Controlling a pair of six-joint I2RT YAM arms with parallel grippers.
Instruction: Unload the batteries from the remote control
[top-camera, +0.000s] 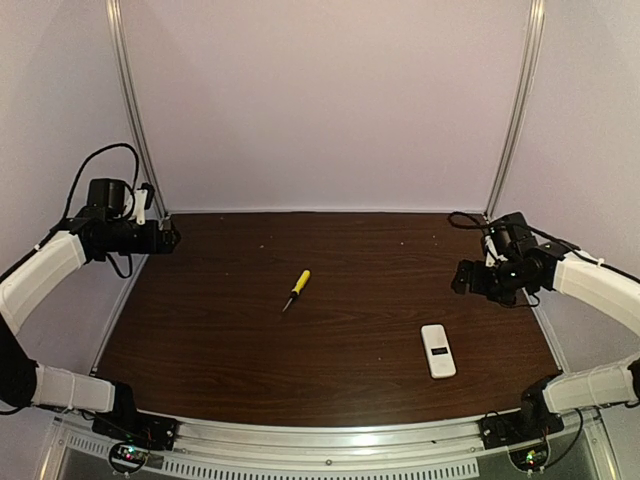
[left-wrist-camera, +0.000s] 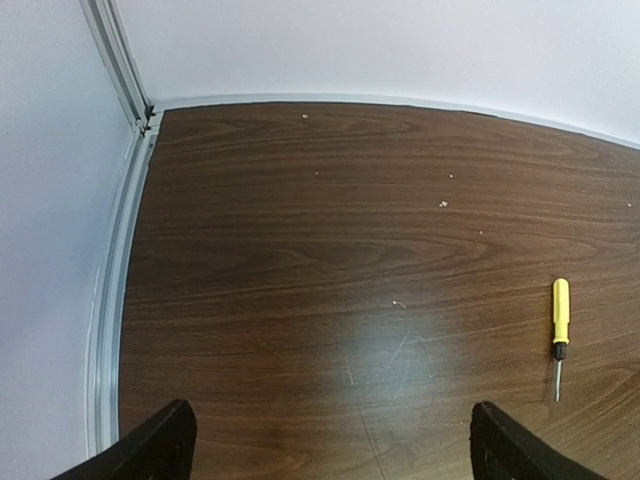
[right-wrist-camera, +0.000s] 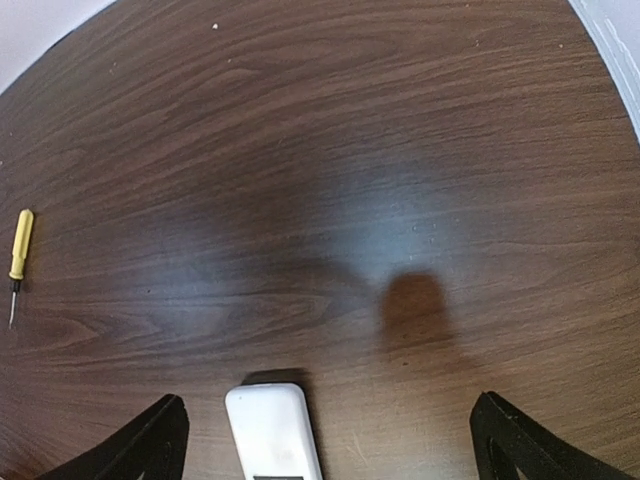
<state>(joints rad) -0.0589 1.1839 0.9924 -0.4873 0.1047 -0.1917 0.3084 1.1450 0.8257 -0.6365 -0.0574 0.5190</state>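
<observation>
The white remote control (top-camera: 438, 350) lies flat on the brown table at the right front, display side up. Its far end also shows in the right wrist view (right-wrist-camera: 271, 432), low between my fingers. No batteries are in view. My right gripper (top-camera: 464, 276) hovers open and empty above the table, behind and to the right of the remote; its midpoint in the right wrist view (right-wrist-camera: 330, 440) is just right of the remote's end. My left gripper (top-camera: 170, 240) is open and empty, raised at the far left corner; it also shows in the left wrist view (left-wrist-camera: 330, 445).
A yellow-handled screwdriver (top-camera: 297, 288) lies near the table's middle, tip toward the front left; it also shows in the left wrist view (left-wrist-camera: 560, 330) and the right wrist view (right-wrist-camera: 18, 255). White walls and metal rails (top-camera: 135, 110) close the back and sides.
</observation>
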